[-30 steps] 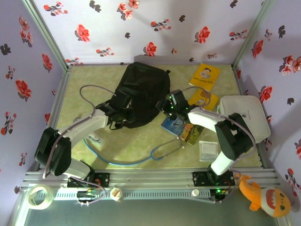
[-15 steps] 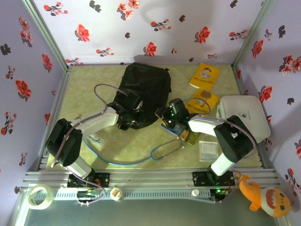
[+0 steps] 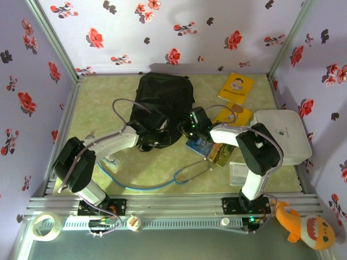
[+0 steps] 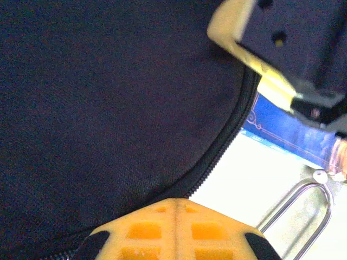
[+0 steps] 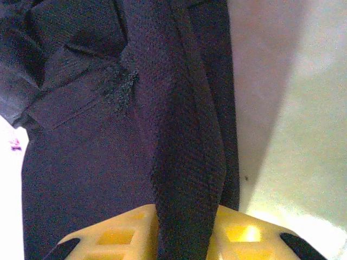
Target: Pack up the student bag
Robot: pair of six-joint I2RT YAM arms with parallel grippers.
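The student bag (image 3: 162, 100), a big black soft backpack, lies at the back middle of the table. My right gripper (image 3: 188, 128) is at its right lower edge. In the right wrist view the right gripper (image 5: 187, 208) is shut on a dark fold of the student bag (image 5: 97, 151) that runs up between its yellow fingers (image 5: 246, 233). My left gripper (image 3: 159, 135) is at the bag's near edge. In the left wrist view the left gripper (image 4: 176, 201) is shut, its tips against the zip (image 4: 217, 157), with nothing visible between them.
A blue book (image 3: 198, 144) and a dark booklet (image 3: 219, 154) lie just right of the bag. Two yellow books (image 3: 236, 86) (image 3: 234, 115) and a white case (image 3: 282, 132) are farther right. A blue stethoscope and a clear box (image 3: 239, 173) lie nearer.
The left gripper moved right along the bag's near edge. The right gripper moved left onto the bag and closed on its fabric. The bag shifted slightly left.
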